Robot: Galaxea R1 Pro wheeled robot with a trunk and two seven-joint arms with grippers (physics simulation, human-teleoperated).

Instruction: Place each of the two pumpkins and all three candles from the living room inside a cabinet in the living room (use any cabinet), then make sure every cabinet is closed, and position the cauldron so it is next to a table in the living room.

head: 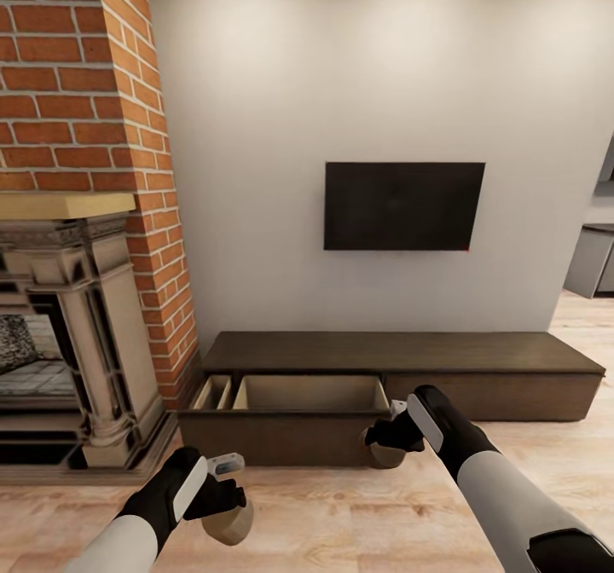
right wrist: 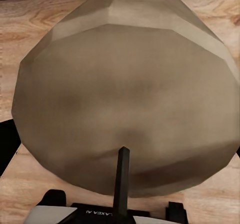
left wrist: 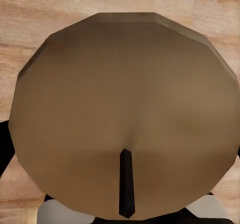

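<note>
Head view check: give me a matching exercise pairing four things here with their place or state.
Things:
1. cabinet drawer
2. left pincer
3. right pincer
4. television

Places or states:
A. on the white wall
B. pulled open, beige inside
C. holding a candle before the drawer front
D. holding a candle over the wood floor

Pairs: 1-B, 2-D, 3-C, 4-A

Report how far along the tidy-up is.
Done: the cabinet has a drawer pulled open, its visible interior bare. In hand: each gripper, left and right, carries a candle. Left: stowing both candles, shutting the drawer; pumpkins, third candle and cauldron remain unaccounted for.
</note>
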